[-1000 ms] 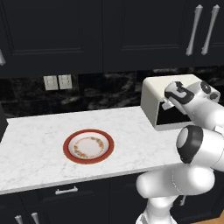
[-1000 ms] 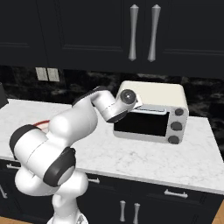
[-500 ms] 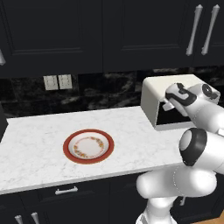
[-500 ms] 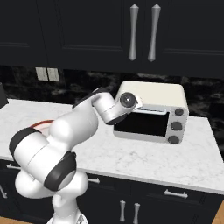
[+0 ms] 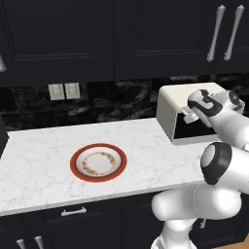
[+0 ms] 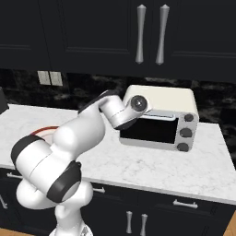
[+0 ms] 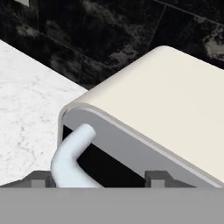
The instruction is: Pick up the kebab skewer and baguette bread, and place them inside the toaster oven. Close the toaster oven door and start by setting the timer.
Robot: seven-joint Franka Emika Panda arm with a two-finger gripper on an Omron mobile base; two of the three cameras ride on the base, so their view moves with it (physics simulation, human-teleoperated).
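Gripper [image 7: 96, 180] at the toaster oven door [image 6: 150, 130], upper left corner

I see the fingers spread apart, straddling the silver handle [image 7: 70, 155]; the cream-white, round-topped toaster oven [image 7: 166, 109] sits directly ahead of the tips, its dark glass door just below them

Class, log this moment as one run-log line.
end effector: open, at door handle | toaster oven: door shut | plate: empty
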